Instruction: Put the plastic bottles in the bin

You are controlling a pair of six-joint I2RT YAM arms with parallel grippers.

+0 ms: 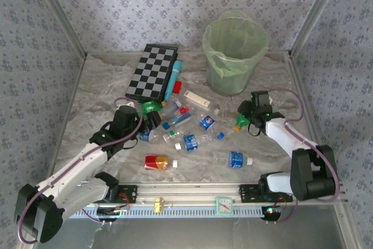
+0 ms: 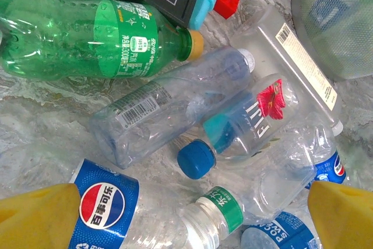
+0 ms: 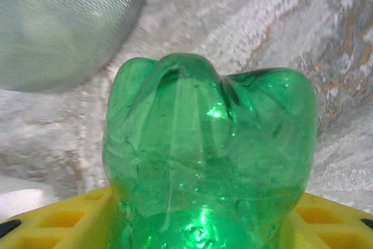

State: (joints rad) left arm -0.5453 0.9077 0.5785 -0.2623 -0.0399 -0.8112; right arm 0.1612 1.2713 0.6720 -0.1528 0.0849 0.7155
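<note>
Pressed up to the right wrist lens: green translucent plastic bottle (image 3: 210, 161), lobed base foremost, pinched between the yellow jaws of the right gripper (image 1: 248, 121), down by the pale marbled counter (image 1: 99, 91) and near the foot of the round pale-green translucent bin (image 1: 230, 80) at far right. Left gripper (image 2: 186, 220): jaws spread wide, hovering over a heap of bottles mid-counter. Beneath it: large green bottle with yellow cap (image 2: 87, 39), clear bottle with blue cap (image 2: 245, 123), clear bottle with blue Pepsi label (image 2: 108, 205). Closer to the arm bases, 2 strays: bottle with red-yellow label (image 1: 156, 162), clear bottle with blue label (image 1: 236, 159).
</note>
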